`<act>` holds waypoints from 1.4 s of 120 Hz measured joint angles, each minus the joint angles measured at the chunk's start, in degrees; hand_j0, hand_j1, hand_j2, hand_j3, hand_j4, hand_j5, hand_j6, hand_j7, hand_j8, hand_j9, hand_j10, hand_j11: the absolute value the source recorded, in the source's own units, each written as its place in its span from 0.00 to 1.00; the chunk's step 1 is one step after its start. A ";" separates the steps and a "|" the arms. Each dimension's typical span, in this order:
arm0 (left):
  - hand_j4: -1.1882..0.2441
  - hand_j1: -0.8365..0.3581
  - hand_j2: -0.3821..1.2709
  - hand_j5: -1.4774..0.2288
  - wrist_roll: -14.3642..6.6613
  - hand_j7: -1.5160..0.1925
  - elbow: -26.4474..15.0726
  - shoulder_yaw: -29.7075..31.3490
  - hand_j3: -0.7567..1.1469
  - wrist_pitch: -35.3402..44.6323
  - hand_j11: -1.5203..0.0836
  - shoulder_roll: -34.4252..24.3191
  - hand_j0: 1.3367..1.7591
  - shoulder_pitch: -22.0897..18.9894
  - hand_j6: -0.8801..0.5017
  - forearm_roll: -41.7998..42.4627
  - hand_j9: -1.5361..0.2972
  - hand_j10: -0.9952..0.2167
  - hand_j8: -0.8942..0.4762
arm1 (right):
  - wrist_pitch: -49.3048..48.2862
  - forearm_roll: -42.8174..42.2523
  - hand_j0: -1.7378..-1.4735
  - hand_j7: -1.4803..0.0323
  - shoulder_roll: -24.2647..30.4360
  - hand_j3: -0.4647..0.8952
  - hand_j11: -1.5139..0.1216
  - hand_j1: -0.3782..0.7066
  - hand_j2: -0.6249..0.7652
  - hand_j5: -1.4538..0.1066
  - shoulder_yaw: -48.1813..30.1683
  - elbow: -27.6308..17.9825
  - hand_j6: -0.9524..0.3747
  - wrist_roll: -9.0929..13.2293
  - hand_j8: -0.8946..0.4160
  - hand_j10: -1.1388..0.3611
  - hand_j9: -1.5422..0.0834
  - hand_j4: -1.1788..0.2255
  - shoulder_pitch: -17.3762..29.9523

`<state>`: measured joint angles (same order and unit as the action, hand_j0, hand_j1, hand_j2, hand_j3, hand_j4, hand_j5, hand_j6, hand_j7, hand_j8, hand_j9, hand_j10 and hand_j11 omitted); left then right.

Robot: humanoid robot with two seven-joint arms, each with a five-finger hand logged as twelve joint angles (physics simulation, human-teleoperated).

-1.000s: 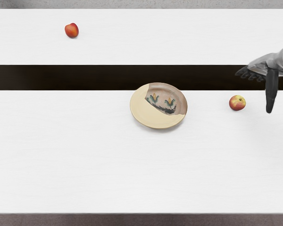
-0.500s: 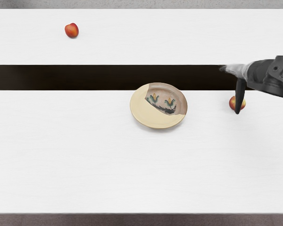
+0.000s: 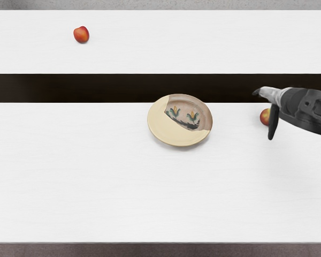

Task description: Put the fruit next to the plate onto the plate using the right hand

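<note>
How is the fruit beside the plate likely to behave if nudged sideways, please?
The fruit looks round, so it would probably roll across the flat table. Its smooth skin may slip. It seems small beside the right hand, so likely light.

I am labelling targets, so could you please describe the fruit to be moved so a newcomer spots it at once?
On the near table, find the plate. The fruit lies to its right, apart from it, partly hidden by the right hand. The other fruit sits on the far table, up left, with no hand near.
</note>
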<state>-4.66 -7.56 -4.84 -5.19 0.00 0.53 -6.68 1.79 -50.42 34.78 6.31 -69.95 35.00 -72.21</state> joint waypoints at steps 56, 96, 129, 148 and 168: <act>0.82 0.98 0.23 0.86 0.00 0.88 0.00 0.00 0.40 0.00 0.94 0.00 0.76 -0.02 0.63 0.00 0.83 0.81 0.65 | 5.37 -3.15 0.30 0.78 -0.40 0.34 0.74 0.28 0.42 0.74 0.11 1.21 0.54 0.00 0.50 0.60 0.77 0.67 3.08; 0.82 0.98 0.23 0.86 0.00 0.88 0.00 0.00 0.40 0.00 0.94 0.00 0.76 0.00 0.63 0.00 0.83 0.81 0.65 | 6.16 -3.66 0.30 0.69 -0.57 0.34 0.66 0.39 0.40 0.66 0.07 1.85 0.46 0.00 0.43 0.54 0.68 0.60 3.96; 0.82 0.98 0.23 0.86 0.00 0.88 0.00 0.00 0.40 0.00 0.94 0.00 0.76 -0.03 0.63 0.00 0.83 0.81 0.65 | 7.12 -3.62 0.30 0.62 -0.58 0.34 0.59 0.49 0.39 0.58 0.02 2.24 0.40 0.00 0.36 0.48 0.61 0.54 4.76; 0.82 0.98 0.23 0.86 0.00 0.88 0.00 0.00 0.40 0.00 0.94 0.00 0.76 -0.01 0.63 0.00 0.83 0.81 0.65 | 7.52 -3.50 0.30 0.56 -0.59 0.34 0.53 0.55 0.40 0.52 -0.21 2.41 0.38 0.00 0.31 0.43 0.55 0.49 4.98; 0.82 0.98 0.23 0.86 0.00 0.88 0.00 -0.01 0.40 0.00 0.94 0.00 0.76 -0.05 0.63 0.00 0.83 0.81 0.65 | 7.69 -2.99 0.31 0.51 -0.60 0.34 0.48 0.57 0.45 0.47 -0.40 3.08 0.39 -0.01 0.31 0.40 0.50 0.45 5.12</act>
<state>-4.65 -7.56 -4.85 -5.18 0.00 0.47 -6.68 9.48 -53.41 34.19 5.91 -66.87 34.99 -67.09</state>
